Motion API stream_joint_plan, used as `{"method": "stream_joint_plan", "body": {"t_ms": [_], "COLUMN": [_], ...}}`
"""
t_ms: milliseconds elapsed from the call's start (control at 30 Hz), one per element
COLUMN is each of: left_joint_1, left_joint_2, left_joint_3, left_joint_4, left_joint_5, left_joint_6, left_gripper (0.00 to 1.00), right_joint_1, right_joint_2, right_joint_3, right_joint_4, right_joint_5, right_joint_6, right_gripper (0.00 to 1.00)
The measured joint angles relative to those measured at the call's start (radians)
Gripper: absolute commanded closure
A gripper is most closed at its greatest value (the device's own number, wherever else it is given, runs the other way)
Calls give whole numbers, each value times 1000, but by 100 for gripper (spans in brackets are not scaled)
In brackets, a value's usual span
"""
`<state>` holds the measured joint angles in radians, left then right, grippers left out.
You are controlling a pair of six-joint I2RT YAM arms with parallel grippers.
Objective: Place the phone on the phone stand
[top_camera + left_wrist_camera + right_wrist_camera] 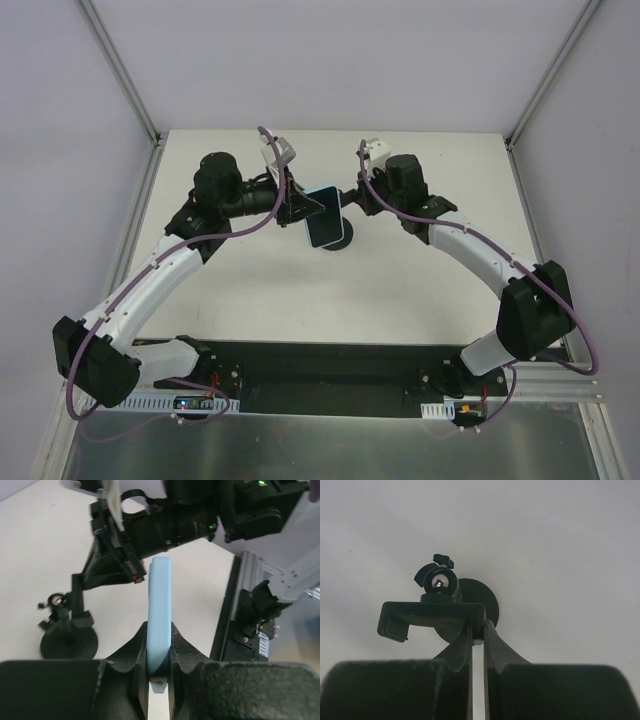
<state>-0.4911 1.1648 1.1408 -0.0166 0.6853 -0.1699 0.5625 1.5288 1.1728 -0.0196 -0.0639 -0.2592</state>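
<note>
The phone [325, 216], with a black screen and a pale blue edge, is held tilted in the air high above the black phone stand's round base [338, 244]. My left gripper [299, 210] is shut on the phone's left edge. In the left wrist view the phone [160, 605] stands edge-on between my left gripper's [159, 647] jaws, and the stand [67, 637] is at lower left. My right gripper [352, 201] is shut on the right end of the stand's cradle [431, 617]. The right wrist view shows my right gripper [478, 632] and the disc base [485, 602] behind it; the phone is out of that view.
The white table [400, 290] is bounded by metal frame posts at the back corners [158, 138]. A black mounting rail [320, 372] with both arm bases runs along the near edge and shows in the left wrist view [245, 630]. The two arms meet over the table's centre.
</note>
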Motion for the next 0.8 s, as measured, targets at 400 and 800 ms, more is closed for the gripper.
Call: {"method": "stream_joint_plan", "body": {"t_ms": [400, 800], "left_joint_1": [-79, -50], "left_joint_2": [358, 627], "left_joint_3": [58, 309], "left_joint_4": [431, 408], "left_joint_5": [468, 673], "left_joint_6": [45, 124], "left_gripper": [100, 100], "right_joint_1": [-137, -137], "right_joint_2": [-9, -1], "right_joint_3": [-4, 3], "right_joint_4": [-71, -122], "right_joint_5": [-445, -598], "right_joint_6": [-54, -126], "right_gripper": [99, 99]}}
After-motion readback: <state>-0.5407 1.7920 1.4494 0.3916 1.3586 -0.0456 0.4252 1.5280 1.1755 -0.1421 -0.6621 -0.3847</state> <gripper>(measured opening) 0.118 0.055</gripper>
